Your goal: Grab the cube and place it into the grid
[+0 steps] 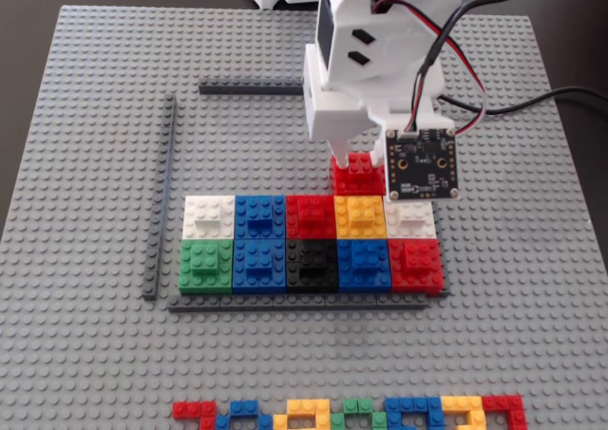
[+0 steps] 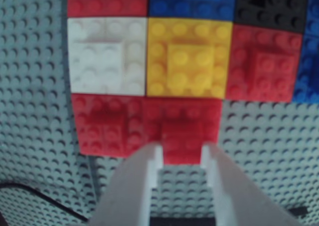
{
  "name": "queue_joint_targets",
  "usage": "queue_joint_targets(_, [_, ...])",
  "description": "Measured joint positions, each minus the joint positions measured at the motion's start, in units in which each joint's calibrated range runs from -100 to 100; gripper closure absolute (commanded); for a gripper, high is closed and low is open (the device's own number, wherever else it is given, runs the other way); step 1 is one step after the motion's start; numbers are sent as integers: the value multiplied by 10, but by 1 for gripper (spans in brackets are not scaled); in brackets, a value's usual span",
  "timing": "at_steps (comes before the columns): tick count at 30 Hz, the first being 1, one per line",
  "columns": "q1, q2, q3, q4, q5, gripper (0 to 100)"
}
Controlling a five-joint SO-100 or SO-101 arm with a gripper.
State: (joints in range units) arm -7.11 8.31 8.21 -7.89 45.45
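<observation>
Fingers (image 2: pixel 180 153) stand astride the red cube's (image 2: pixel 187 131) top brick, against the grid's (image 1: pixel 294 303) yellow cube (image 2: pixel 189 59), toward tabletop (image 1: pixel 85 117) far edge.

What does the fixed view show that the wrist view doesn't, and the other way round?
Only the fixed view shows the whole grid frame, the green cube, the multicoloured strip along the near edge and the arm's white body with its cables. Only the wrist view shows the gripper fingers up close, astride the raised brick on the red cube, whether clamped is unclear. Both show that cube against the yellow cube, on the grey baseplate.
</observation>
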Motion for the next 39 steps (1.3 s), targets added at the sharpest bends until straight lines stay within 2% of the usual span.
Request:
queue_joint_targets(22, [5,0,7,-10,-5,80])
queue_joint_targets(39, [17,0,6,-7,-9,81])
